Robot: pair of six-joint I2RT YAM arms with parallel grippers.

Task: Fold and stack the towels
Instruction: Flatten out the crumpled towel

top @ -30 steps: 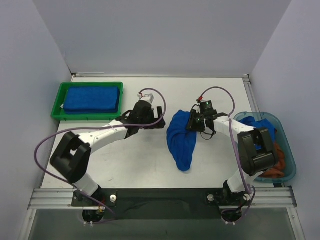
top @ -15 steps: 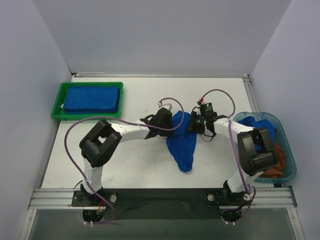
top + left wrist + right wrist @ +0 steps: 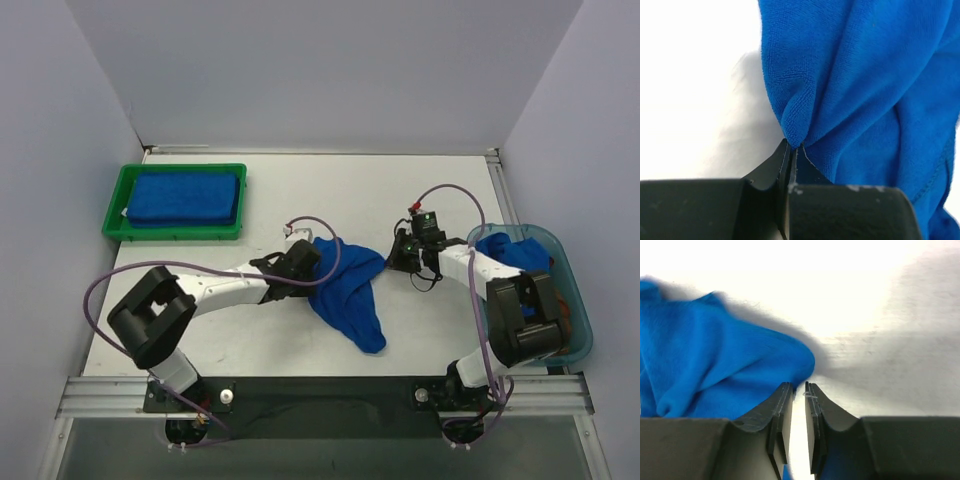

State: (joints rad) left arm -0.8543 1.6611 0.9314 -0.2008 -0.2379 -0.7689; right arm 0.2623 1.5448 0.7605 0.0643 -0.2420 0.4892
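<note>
Bite on two corners of the crumpled blue towel [image 3: 352,295] looks like the step in hand, with that towel heaped at mid-table between the arms and a tail trailing toward the near edge. Left gripper [image 3: 791,149] clamped tight on a small fold at the towel's left side, jaws together on the terry. Right gripper [image 3: 799,387] at the towel's right tip, jaws nearly together with a slim gap; cannot tell whether any cloth sits in it. Best to confirm that right-hand bite before pulling, then draw both grips apart, left and right, low and slow, to avoid slipping out of the thin left pinch. Better still to seek true corners, not mid-edge folds. White, smooth table [image 3: 300,190], brightly lit, with bare surface just far of the towel for laying it flat. Far left: green tray [image 3: 112,215] holding a folded blue towel [image 3: 185,197], likely the stack. Right edge: teal bin [image 3: 580,345] with another blue towel [image 3: 510,250] and a rust-brown towel [image 3: 566,318]. Pale lavender walls [image 3: 330,70] on three sides.
</note>
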